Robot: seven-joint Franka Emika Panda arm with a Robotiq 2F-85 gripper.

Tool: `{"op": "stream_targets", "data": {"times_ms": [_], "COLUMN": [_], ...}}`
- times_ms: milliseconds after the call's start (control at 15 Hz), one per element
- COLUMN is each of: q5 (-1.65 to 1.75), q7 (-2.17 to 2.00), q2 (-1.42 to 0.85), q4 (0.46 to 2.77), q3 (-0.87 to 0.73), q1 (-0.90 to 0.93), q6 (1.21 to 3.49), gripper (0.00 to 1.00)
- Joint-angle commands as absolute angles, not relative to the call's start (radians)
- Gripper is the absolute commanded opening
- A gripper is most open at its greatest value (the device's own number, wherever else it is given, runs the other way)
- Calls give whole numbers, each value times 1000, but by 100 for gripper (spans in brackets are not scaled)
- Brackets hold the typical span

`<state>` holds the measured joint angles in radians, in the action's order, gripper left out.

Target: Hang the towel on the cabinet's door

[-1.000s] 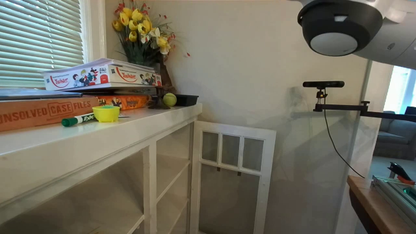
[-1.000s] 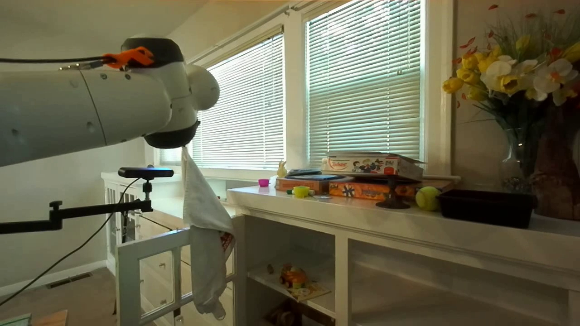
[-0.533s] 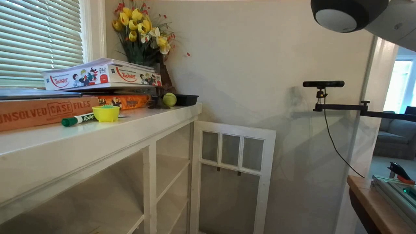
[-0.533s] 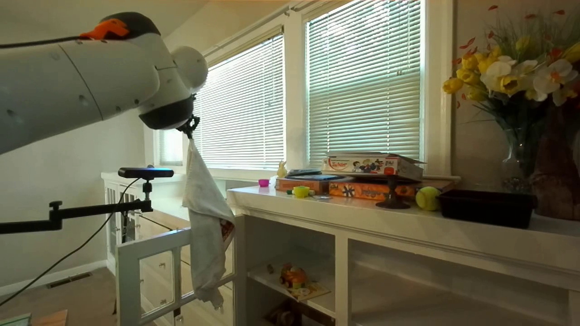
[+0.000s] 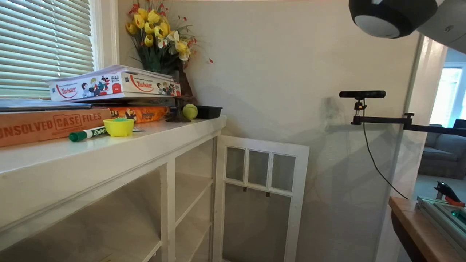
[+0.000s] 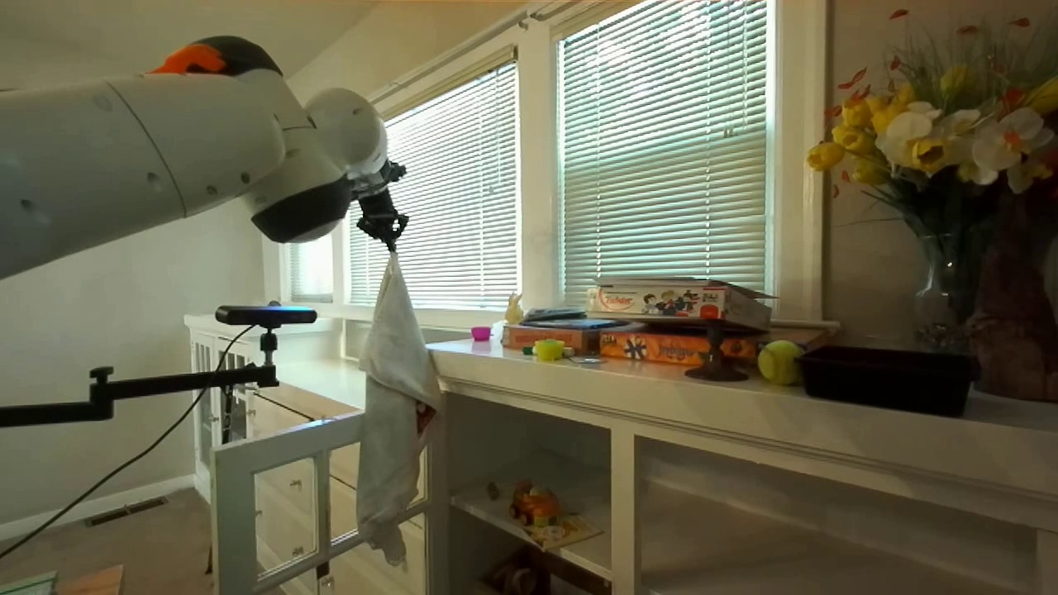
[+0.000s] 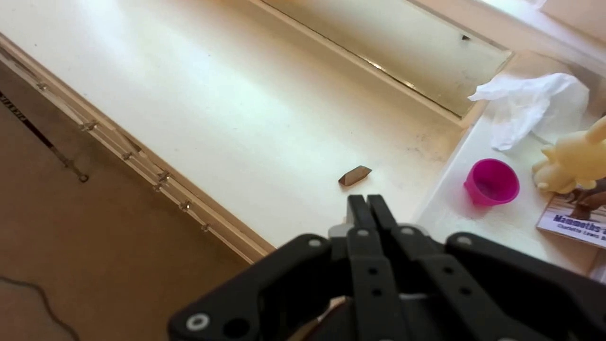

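1. Claw [image 6: 392,246]: clamped on the towel [image 6: 393,388] at its peaked top, pointing downward in an exterior view. Wrist view: fingertips [image 7: 357,208] lie side by side, together.
2. Towel: off-white, reddish patch along one edge, hangs from the claw in long folds. In an exterior view it falls in front of the cabinet door [image 6: 235,512] and covers part of the top rail; its lower end comes below that rail. Contact between cloth and door: cannot tell.
3. Cabinet door: white, paned, standing open at the end of the cabinet [image 6: 625,496].
4. Arm [image 6: 99,157]: stands higher than the door; in an exterior view only part of it shows, upper right corner.
5. Counter [image 6: 702,405]: Twister box [image 6: 661,302] on a stack of boxes [image 6: 653,345]; yellow cup [image 5: 119,128], green-capped marker [image 5: 88,133] just beside it; tennis ball [image 6: 780,362] between a dark stand [image 6: 716,355] and a black tray [image 6: 884,384]; flowers [image 6: 926,140] near the tray.
6. Wrist view: pink cup [image 7: 492,182] on the counter, near a pale yellow rabbit figure [image 7: 570,158]; small brown piece [image 7: 355,176] on a white drawer unit [image 7: 236,118], nature unclear.
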<state>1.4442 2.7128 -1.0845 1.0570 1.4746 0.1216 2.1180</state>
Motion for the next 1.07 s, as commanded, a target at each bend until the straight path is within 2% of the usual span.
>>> {"op": "stream_targets", "data": {"times_ms": [0, 733, 800, 867, 1000], "q5": [1480, 1447, 1447, 1449, 1451], "q7": [2756, 2756, 2756, 2757, 2757], "q2": [-1120, -1241, -1249, -1256, -1265], "q4": [944, 967, 968, 964, 957], "q3": [1483, 1573, 1583, 1592, 1612], "q1": [200, 226, 224, 225, 226], "q6": [2102, 2092, 2084, 2078, 2070], "gripper": [1, 1, 29, 31, 44]}}
